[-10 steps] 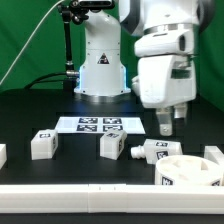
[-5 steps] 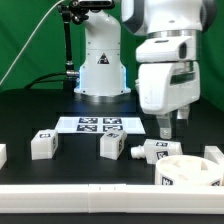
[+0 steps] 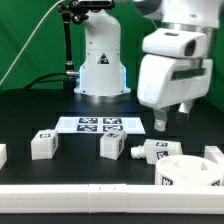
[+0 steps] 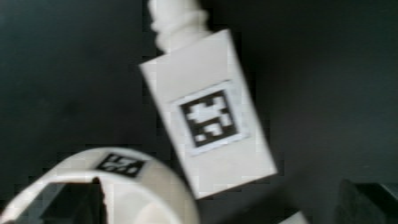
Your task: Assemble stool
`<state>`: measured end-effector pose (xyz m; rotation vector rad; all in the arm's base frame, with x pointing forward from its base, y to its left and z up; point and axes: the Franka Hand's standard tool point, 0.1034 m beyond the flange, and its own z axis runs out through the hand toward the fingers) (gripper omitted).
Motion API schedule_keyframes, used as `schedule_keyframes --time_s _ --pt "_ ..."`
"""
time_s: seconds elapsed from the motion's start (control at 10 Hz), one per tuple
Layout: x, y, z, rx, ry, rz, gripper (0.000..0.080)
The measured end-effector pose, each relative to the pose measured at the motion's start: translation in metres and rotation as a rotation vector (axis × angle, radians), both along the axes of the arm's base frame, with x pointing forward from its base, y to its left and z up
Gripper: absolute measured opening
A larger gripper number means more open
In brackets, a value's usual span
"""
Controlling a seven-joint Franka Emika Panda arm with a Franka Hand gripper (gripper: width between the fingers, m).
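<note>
The round white stool seat (image 3: 190,172) lies at the front on the exterior view's right, and its rim shows in the wrist view (image 4: 128,188). A tagged white leg (image 3: 155,151) lies on its side just beside the seat. In the wrist view this leg (image 4: 210,110) shows its tag and a peg end. Two more legs (image 3: 42,143) (image 3: 112,145) lie further to the exterior view's left. My gripper (image 3: 172,117) hangs open and empty above the lying leg, slightly tilted. Its dark fingers (image 4: 365,205) show in the wrist view's lower corners.
The marker board (image 3: 100,124) lies flat behind the legs, in front of the robot base (image 3: 100,75). A long white rail (image 3: 100,195) runs along the front edge. Further white parts sit at the exterior view's far right (image 3: 213,155) and far left (image 3: 2,153).
The arm has barely shifted, and the gripper has tilted. The parts on the table have not moved.
</note>
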<state>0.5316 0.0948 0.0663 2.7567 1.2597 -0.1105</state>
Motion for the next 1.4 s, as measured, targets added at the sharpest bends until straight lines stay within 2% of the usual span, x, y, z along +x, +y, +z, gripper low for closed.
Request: schedule_keyframes --time_s 0.2,0.4,0.5,0.7,0.8,1.1,1.2,1.3,1.4 --pt "-0.004 0.009 -0.001 -0.052 0.088 -0.005 0.0649" --pt "-0.009 0.012 -0.009 -0.142 0.195 -0.010 0.0649" --pt "-0.006 0.005 -0.013 -0.184 0.241 0.002 0.0649" --pt "0.001 -0.008 -0.013 -0.236 0.286 0.004 0.0649" --pt "0.001 -0.011 -0.011 -0.291 0.366 -0.002 0.0649" --pt "-0.008 -0.002 -0.018 -0.388 0.504 -0.012 0.0649" --pt "-0.014 -0.003 -0.019 -0.440 0.579 -0.018 0.0649" --pt "-0.003 -0.005 -0.018 -0.479 0.646 -0.015 0.0649" --pt "0.012 -0.003 -0.020 -0.466 0.615 -0.020 0.0649"
